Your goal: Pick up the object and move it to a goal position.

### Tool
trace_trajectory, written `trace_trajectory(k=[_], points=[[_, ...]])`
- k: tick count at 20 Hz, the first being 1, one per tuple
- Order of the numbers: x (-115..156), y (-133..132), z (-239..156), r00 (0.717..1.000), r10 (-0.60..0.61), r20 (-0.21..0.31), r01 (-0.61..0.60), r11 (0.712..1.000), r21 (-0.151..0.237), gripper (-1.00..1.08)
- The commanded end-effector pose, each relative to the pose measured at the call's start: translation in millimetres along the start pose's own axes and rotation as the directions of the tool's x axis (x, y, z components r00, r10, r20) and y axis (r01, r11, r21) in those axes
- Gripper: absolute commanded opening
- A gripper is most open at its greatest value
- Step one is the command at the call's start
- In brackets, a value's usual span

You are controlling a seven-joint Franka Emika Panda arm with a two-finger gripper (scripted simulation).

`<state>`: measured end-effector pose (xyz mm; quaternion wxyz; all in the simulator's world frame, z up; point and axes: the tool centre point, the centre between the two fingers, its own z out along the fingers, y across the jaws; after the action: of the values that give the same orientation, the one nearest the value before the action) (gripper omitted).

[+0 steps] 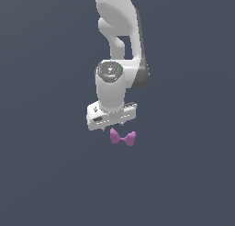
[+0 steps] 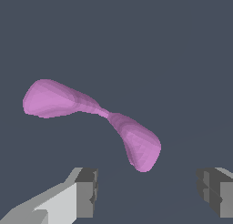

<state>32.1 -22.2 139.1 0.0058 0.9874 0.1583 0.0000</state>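
Seen from the exterior view: white Panda arm [image 1: 120,46] reaching down from twelve o'clock, wrist vertical, gripper [image 1: 111,127] pointing at the plain dark grey floor [image 1: 41,174]; fingertips barely visible beneath the white hand body. Pink-purple bow-tie object [image 1: 122,138] lying on the floor just below the hand, at about five o'clock from the gripper; two rounded lobes joined at a thin waist, one lobe toward the exterior view's left, the other toward its right and slightly lower.

Seen from the wrist view: object [image 2: 91,116] in full sight against the grey floor, one lobe broad and flattened, the other tapering to a rounded end; waist narrow and twisted. Fingers spread wide, dark grey pads [image 2: 87,191] well apart; gap between them much broader than the waist of the piece; nothing gripped. Object ahead of the fingertips, not between them, not touching either pad; cannot tell from either view how high the fingertips hang above the floor.
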Motion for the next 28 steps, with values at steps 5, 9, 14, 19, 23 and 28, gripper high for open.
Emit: trace_trajectory(k=[5,9,14,19,23,28], points=[[9.6,1.0,11.4,0.993,-0.117,0.001,0.117,0.993,-0.003,0.68],[12.5,1.3,15.2,0.988,-0.153,0.001,0.153,0.988,-0.004,0.68],[13.0,1.3,16.2,0.987,-0.16,0.002,0.16,0.987,-0.004,0.68],[13.0,1.4,26.7,0.987,-0.162,0.002,0.162,0.987,-0.004,0.68],[12.8,1.2,42.7,0.986,-0.165,0.002,0.165,0.986,-0.004,0.68],[12.7,1.2,46.5,0.986,-0.165,0.002,0.165,0.986,-0.004,-1.0]])
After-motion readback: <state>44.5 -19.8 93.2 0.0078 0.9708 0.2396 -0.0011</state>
